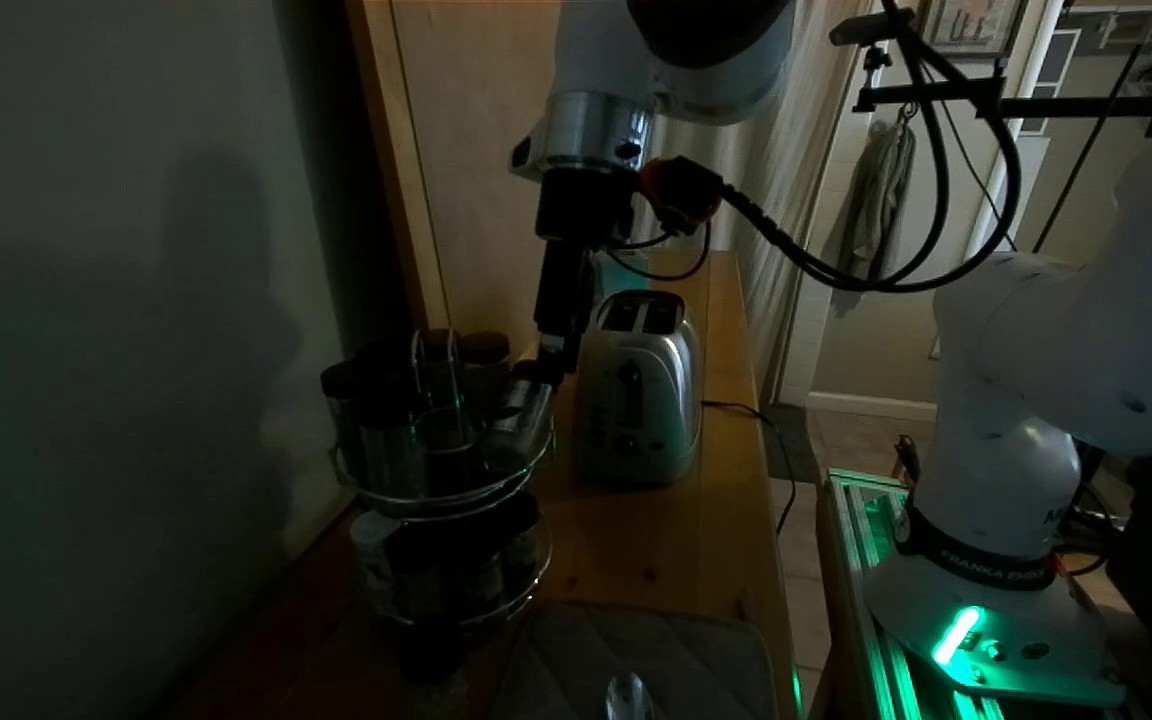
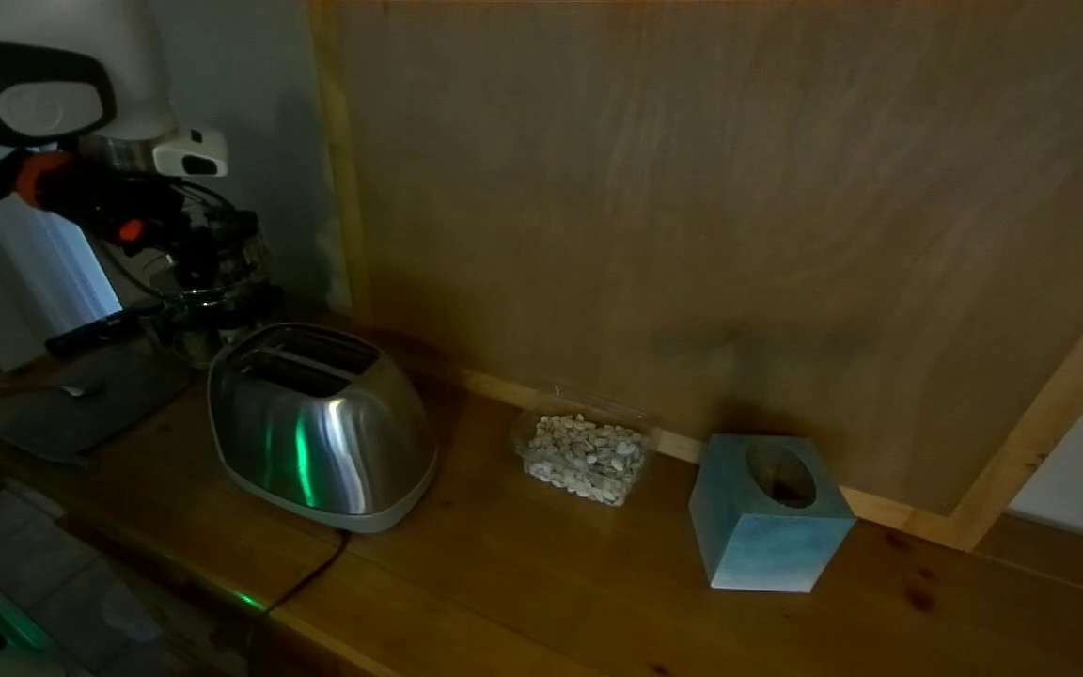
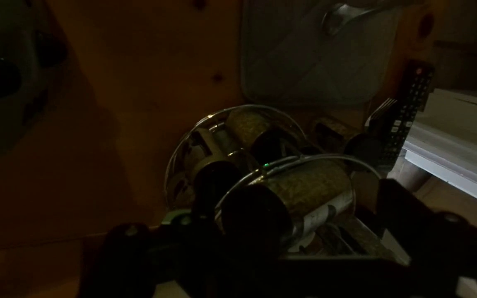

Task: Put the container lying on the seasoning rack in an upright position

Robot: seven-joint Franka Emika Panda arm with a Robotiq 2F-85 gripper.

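The seasoning rack (image 1: 456, 500), a two-tier wire carousel with dark-capped jars, stands beside the wall. It is mostly hidden behind my gripper and arm in an exterior view (image 2: 194, 343). A clear glass container (image 3: 313, 186) with a black cap and a pale label lies on its side on the upper tier in the wrist view. It shows tilted at the rack's toaster side in an exterior view (image 1: 521, 425). My gripper (image 1: 551, 365) points down at the container's cap end. In the wrist view the gripper (image 3: 285, 203) has its fingers wide apart around the container. Contact is too dark to tell.
The silver toaster (image 1: 636, 390) stands close to the rack. A grey mat (image 1: 656, 660) with a spoon (image 1: 626, 695) lies in front. A remote (image 3: 408, 107) lies near the rack. A box of pebbles (image 2: 588, 456) and a blue tissue box (image 2: 772, 527) stand beyond the toaster.
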